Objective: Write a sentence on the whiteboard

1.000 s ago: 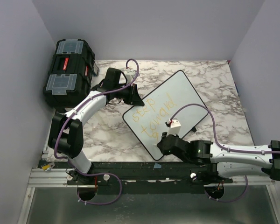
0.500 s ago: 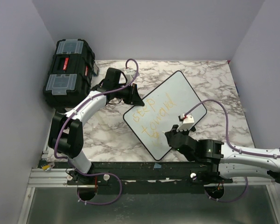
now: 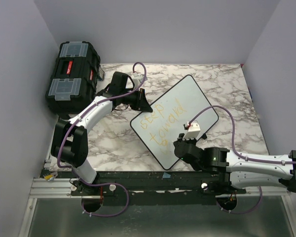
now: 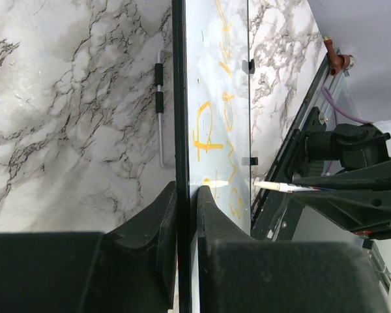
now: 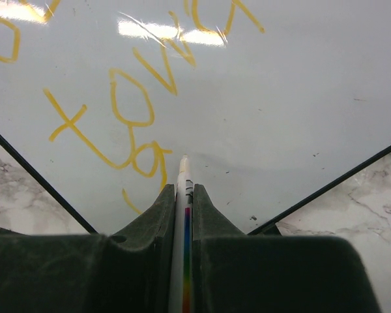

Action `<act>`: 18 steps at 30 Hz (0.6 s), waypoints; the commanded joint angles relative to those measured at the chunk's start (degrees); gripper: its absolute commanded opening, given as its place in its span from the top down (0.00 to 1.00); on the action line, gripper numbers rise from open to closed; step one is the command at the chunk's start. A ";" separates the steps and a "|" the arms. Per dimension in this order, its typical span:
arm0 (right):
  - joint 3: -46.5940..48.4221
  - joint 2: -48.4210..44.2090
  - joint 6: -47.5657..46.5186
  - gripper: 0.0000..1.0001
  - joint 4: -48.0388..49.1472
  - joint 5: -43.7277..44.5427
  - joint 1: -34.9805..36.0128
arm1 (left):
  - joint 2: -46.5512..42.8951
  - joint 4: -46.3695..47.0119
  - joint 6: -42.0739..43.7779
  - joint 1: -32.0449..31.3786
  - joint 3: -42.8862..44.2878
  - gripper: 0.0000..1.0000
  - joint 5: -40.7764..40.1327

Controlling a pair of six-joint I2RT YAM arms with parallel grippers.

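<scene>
Mid-frame from above, set diagonally on the marble table [image 3: 227,79]: the whiteboard [image 3: 195,98], with the sentence [image 3: 163,121] in yellow-orange across its left half. Pinched at its upper-left rim by the left gripper [image 3: 143,105], jaws shut on the thin black edge. Toward the bottom centre of the frame, over the board's lower corner, the right gripper [image 3: 180,144], clamped on a marker [image 5: 184,195], tip held off the white surface just below the second written line.

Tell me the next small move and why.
Probably bring the marker to the board to form the next letter: the right gripper is shut on it, tip just off the whiteboard beside the last stroke of the sentence, and the left gripper clamps the rim.
</scene>
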 commanded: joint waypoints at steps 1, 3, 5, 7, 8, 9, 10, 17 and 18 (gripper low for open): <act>0.82 0.93 -2.09 0.99 3.33 0.28 0.00 | -1.62 -0.01 5.36 -0.27 -0.55 1.00 -5.47; 1.26 1.54 -2.55 0.99 3.41 0.39 -0.10 | -1.63 -0.02 5.36 -0.30 -0.52 1.00 -5.35; 1.64 1.90 -2.76 0.99 3.41 0.81 0.01 | -1.62 0.00 5.27 -0.31 -0.44 1.00 -5.30; 1.73 2.07 -3.00 0.99 3.41 1.32 -0.04 | -1.64 0.06 5.26 -0.34 -0.42 1.00 -5.21; 1.73 2.09 -3.14 0.99 3.41 1.55 -0.07 | -1.68 0.12 5.26 -0.32 -0.42 1.00 -5.21; 1.82 2.11 -3.38 0.99 3.39 1.72 -0.05 | -1.62 0.12 5.26 -0.38 -0.50 1.00 -5.20; 2.02 2.12 -3.54 0.99 3.26 1.80 -0.03 | -1.62 0.13 5.27 -0.34 -0.51 1.00 -5.17; 2.39 1.75 -1.14 0.99 -0.35 0.43 -0.02 | -1.53 0.33 5.12 -0.39 -0.59 1.00 -4.87; 2.51 1.61 -0.48 0.99 -1.05 0.50 -0.05 | -1.55 0.30 5.09 -0.48 -0.51 1.00 -4.86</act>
